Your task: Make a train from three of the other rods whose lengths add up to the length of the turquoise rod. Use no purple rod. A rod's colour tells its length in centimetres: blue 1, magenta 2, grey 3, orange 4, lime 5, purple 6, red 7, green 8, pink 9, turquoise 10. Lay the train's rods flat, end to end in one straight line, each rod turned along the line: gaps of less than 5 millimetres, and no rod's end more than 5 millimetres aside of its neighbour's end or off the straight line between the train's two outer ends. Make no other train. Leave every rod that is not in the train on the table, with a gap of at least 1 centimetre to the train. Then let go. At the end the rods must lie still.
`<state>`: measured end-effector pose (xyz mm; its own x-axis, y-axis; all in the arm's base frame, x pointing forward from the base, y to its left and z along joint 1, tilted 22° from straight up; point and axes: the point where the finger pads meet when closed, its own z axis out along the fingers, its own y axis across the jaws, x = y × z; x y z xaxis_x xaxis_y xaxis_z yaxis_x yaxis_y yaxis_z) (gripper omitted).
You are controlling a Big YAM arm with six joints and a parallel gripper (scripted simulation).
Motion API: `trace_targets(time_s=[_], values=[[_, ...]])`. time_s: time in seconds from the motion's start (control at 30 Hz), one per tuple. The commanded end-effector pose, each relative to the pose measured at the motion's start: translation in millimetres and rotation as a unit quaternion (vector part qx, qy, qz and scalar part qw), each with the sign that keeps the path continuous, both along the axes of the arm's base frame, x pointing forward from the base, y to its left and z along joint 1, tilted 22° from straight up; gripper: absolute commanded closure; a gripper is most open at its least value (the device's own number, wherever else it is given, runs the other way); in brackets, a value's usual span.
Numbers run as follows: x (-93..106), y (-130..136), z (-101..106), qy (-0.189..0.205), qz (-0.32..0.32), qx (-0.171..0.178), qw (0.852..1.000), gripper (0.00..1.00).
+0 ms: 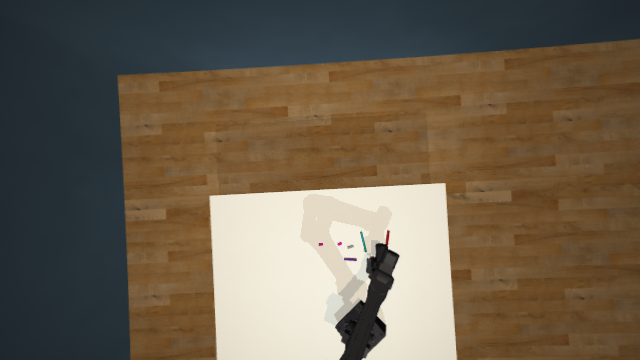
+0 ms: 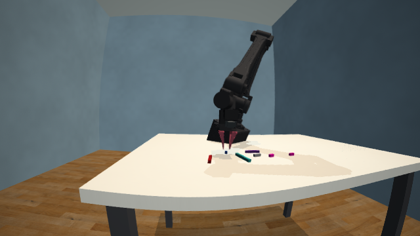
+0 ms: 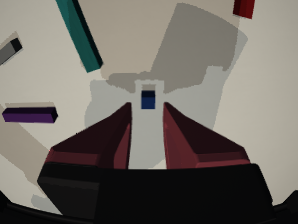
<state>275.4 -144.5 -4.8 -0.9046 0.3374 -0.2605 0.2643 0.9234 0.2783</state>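
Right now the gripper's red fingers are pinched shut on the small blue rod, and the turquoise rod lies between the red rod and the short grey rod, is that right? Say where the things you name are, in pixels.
Not quite: the gripper [image 2: 228, 149] [image 3: 147, 110] is open, with gaps on both sides of the small blue rod [image 2: 226, 152] [image 3: 148, 100], as the wrist view shows. The rest is right.

Red rod [image 1: 387, 237] [image 2: 209, 158] [image 3: 244, 8] cut off in wrist view.
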Motion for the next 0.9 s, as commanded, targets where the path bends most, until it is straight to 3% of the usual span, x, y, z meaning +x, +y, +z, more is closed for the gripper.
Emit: trace_targets(time_s=[0.0, 0.4, 0.5, 0.7, 0.73, 0.87], values=[[9.8, -19, 26, -0.019, -0.001, -0.016, 1.0, 0.77], [-10.7, -31, 87, -0.021, 0.0, -0.02, 1.0, 0.77], [-12.7, -30, 81, -0.011, 0.0, -0.01, 1.0, 0.77], [-12.8, -30, 93, -0.018, 0.004, -0.018, 1.0, 0.77], [-13.0, -30, 92, -0.017, 0.004, -0.017, 1.0, 0.0], [-13.1, -29, 91, -0.016, 0.004, -0.015, 1.0, 0.0]])
